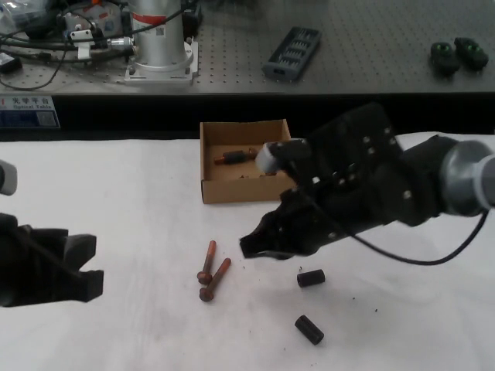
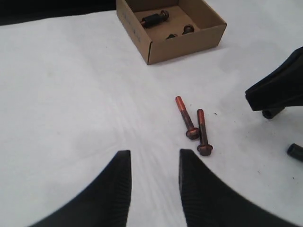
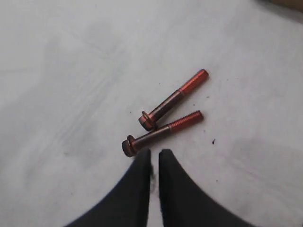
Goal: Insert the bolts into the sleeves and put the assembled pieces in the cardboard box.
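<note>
Cardboard box (image 1: 244, 189) beyond the two bolts (image 3: 173, 98), right gripper (image 3: 152, 152) just beside them, closed, empty, left gripper (image 2: 155, 153) farther off, fingers spread.

Your right arm (image 1: 363, 185) hides one corner of the box (image 1: 232, 189). In the left wrist view, the picture edge cuts off one sleeve (image 2: 295, 152). The right gripper (image 2: 253, 98) half hides another sleeve (image 2: 272, 114).

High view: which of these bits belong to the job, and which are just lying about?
Job: bolts; sleeves; box; assembled piece inside it.

Lying about, all on the rear bench: rack; dark parts; metal column; cables.
</note>
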Controlling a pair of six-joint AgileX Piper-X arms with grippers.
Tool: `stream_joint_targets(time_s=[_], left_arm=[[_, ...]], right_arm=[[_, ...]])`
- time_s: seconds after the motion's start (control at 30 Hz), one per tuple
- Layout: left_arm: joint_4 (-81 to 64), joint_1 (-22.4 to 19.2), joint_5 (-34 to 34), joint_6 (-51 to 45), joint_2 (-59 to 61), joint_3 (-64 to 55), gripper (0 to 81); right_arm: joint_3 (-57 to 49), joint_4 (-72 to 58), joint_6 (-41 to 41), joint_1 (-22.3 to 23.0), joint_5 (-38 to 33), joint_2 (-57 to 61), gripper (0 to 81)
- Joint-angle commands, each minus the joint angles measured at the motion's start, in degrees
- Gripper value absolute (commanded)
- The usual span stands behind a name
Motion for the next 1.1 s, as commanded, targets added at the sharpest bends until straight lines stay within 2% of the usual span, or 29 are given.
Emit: stream_joint_targets(time_s=[0.0, 0.07, 0.17, 0.27, 0.5, 0.77, 1.07], left_arm=[[3.4, -0.1, -1.1, -1.1, -3.4, 0.0, 25.4], [5.0, -0.1, -3.0, -1.4, -5.4, 0.0, 25.4], [7.9, -0.1, -6.6, -1.4, -9.2, 0.0, 25.4], [10.5, -0.1, -7.3, -1.4, -13.5, 0.0, 25.4], [16.2, -0.1, -7.3, -1.6, -23.1, 0.0, 25.4], [23.6, -0.1, -7.3, -1.6, -29.5, 0.0, 25.4], [27.1, -0.1, -6.7, -1.6, -31.0, -0.1, 25.4]], right_arm=[[-0.8, -1.9, 9.3, 2.5, 6.4, 0.6, 23.7], [-1.1, -3.0, 13.3, 3.6, 10.5, 1.1, 25.3], [-2.7, -3.0, 18.2, 5.0, 11.6, 2.2, 19.5], [-4.5, -2.8, 22.6, 6.8, 14.8, 3.8, 14.4], [-8.6, -1.2, 31.1, 10.7, 17.9, 7.9, 18.1], [-8.8, 4.8, 33.4, 11.4, 22.1, 8.9, 19.6], [-8.8, 4.9, 36.7, 11.1, 25.2, 9.0, 19.6]])
